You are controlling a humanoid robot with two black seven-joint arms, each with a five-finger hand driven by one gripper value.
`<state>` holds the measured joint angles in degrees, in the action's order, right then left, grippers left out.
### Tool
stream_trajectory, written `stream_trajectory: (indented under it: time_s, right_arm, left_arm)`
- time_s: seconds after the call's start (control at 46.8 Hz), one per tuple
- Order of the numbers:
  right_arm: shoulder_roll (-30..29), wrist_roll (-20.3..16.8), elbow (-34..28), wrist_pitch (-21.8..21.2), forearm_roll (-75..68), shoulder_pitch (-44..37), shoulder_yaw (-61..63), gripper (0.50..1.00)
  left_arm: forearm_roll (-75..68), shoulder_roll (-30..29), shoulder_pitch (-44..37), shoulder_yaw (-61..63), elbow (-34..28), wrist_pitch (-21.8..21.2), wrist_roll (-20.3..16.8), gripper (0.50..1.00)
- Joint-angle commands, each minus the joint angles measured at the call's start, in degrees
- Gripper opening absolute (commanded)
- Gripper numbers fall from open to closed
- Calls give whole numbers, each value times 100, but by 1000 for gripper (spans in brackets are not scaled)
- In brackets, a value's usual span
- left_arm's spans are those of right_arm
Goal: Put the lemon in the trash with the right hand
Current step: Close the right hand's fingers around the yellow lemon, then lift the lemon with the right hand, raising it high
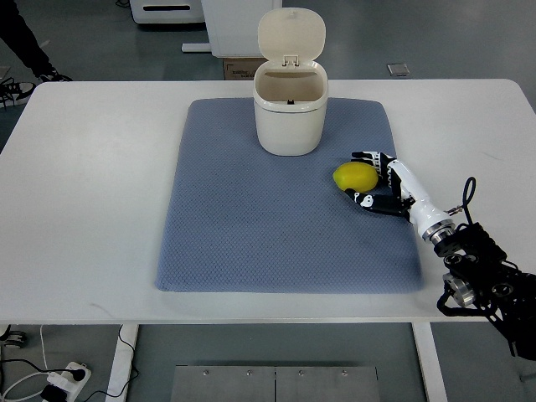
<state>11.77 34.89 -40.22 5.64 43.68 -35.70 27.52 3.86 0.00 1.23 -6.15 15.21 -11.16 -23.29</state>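
Trash bin (290,117) stands up and to the left of the right hand (378,180), its flip lid tipped back so the mouth lies open — ready to take a drop. Lemon (355,177) rests on the blue mat (251,234), just left of the palm, the fingers (365,157) spread on either side of it but not closed — apparently set for a grasp not yet made.
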Motion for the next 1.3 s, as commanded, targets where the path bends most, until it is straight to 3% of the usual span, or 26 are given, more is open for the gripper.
stream_trajectory:
  time_s: [0.0, 0.192, 0.406, 0.512, 0.833, 0.982, 1.281]
  right_arm:
    - [-25, 11, 67, -1, 0, -7, -1, 728]
    - [-52, 11, 234, -1, 0, -51, -80, 677]
    - [-131, 11, 313, 43, -8, -95, -212, 575]
    - [-157, 11, 296, 69, -43, -104, -212, 500]
    - [-166, 11, 278, 95, -52, -165, -212, 500]
    - [-184, 11, 287, 464, -70, -174, -168, 500]
    - [-105, -140, 261, 500, -79, -613, -212, 500]
  left_arm:
    - [0, 0, 0, 0, 0, 0, 0, 1000]
    - [0, 0, 0, 0, 0, 0, 0, 1000]
    - [0, 0, 0, 0, 0, 0, 0, 1000]
    - [0, 0, 0, 0, 0, 0, 0, 1000]
    - [0, 0, 0, 0, 0, 0, 0, 1000]
    - [0, 0, 0, 0, 0, 0, 0, 1000]
    - [-8, 0, 0, 0, 0, 0, 0, 1000]
